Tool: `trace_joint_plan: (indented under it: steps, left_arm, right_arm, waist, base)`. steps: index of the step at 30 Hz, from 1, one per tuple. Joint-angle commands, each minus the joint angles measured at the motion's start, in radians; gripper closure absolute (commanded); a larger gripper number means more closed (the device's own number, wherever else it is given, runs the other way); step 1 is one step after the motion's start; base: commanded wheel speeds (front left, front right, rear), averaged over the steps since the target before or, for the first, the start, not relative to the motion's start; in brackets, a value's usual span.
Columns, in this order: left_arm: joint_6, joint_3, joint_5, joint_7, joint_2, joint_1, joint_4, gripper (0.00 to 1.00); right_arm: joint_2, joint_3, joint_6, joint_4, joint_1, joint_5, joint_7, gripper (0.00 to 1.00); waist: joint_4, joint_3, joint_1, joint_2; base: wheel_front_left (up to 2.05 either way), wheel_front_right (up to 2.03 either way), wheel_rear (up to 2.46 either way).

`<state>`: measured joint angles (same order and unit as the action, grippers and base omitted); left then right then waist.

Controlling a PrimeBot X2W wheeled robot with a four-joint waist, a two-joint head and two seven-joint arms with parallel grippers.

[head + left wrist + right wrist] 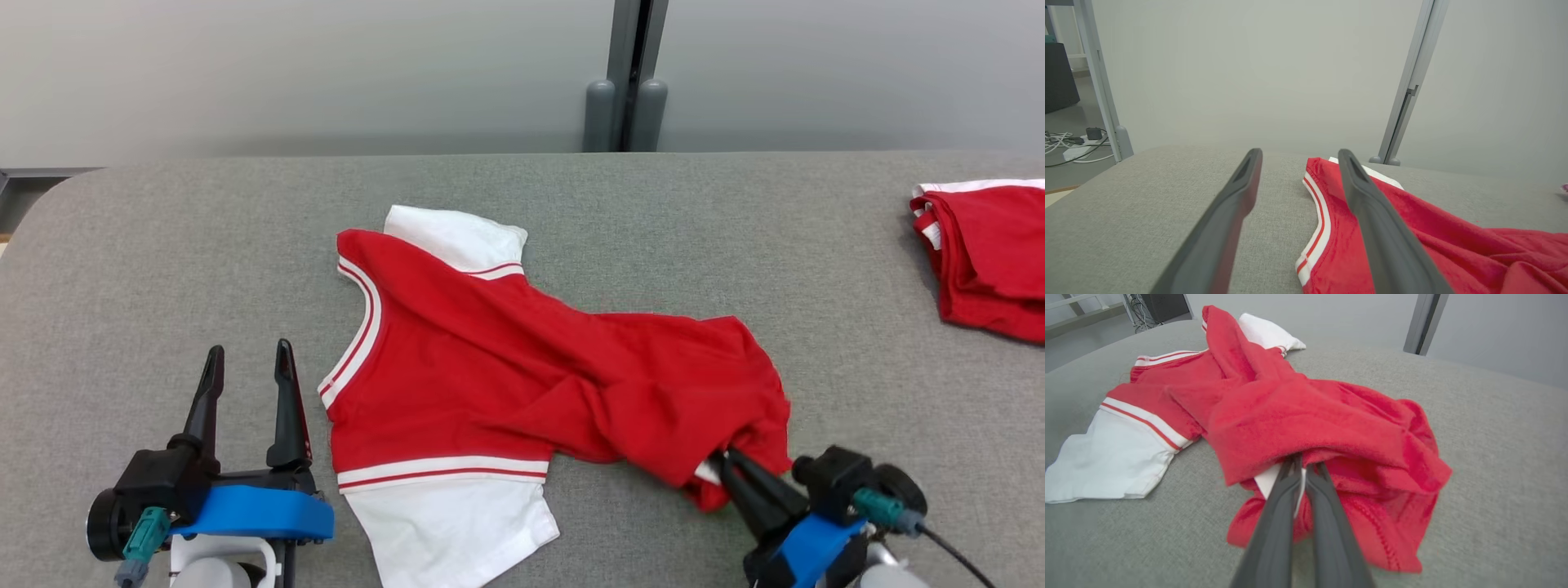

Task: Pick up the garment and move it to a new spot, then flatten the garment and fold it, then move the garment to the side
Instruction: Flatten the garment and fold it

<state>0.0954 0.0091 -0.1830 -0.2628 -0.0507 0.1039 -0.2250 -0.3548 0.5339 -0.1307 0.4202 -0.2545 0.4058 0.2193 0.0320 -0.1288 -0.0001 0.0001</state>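
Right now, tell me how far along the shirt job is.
Done: nothing yet; the red garment lies rumpled and unfolded on the table. In hand: the right end effector is shut on its bunched end; the left end effector stands open beside the collar. Left: moving, flattening, folding, setting aside.

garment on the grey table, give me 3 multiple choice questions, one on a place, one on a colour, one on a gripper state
1. Where on the table is the folded red pile?
A. far left
B. far right
C. middle

2. What colour are the sleeves of the garment?
A. blue
B. black
C. white

3. How is the right gripper?
A. shut on the garment's edge
B. open above it
C. open on bare table

Answers: 1 B, it lies at the head view's right edge. 2 C, both sleeves are white. 3 A, its fingers pinch red cloth; the left gripper stands open.
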Motion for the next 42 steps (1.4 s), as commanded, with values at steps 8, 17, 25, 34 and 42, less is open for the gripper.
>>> trace_joint_plan:
  steps: [8, 17, 25, 34, 42]
  left_arm:
    - [0.005, 0.0, 0.007, -0.003, 0.001, -0.01, 0.003, 0.0]
    - [0.009, 0.006, 0.017, -0.003, 0.001, -0.014, 0.005, 0.0]
    - [0.009, 0.007, 0.022, -0.003, 0.001, 0.0, 0.014, 0.0]
    - [0.009, -0.001, 0.022, -0.003, 0.001, 0.023, 0.016, 0.0]
    - [0.007, -0.002, 0.016, -0.003, 0.001, 0.041, 0.016, 0.0]
  right_arm:
    - [0.0, 0.005, 0.0, -0.198, 0.184, -0.05, -0.113, 0.0]
    - [-0.002, -0.155, 0.0, -0.37, 0.23, -0.132, -0.131, 0.0]
    - [-0.017, -0.282, 0.0, -0.463, 0.183, -0.171, -0.188, 0.0]
    - [-0.011, -0.344, 0.0, -0.293, 0.116, -0.158, -0.216, 0.0]
    - [0.003, -0.321, 0.0, -0.066, 0.089, -0.138, -0.166, 0.0]
  waist:
    - [-0.021, 0.002, 0.0001, -0.0001]
    - [-0.035, 0.011, 0.0001, -0.0001]
    - [-0.031, -0.004, 0.0001, -0.0001]
    - [0.008, -0.03, 0.0001, -0.0001]
    - [0.049, -0.063, 0.0001, -0.0001]
  base:
    - [0.0, 0.0, 0.0]
    - [0.0, 0.0, 0.0]
    - [0.0, 0.0, 0.0]
    - [0.0, 0.0, 0.0]
    - [0.0, 0.0, 0.0]
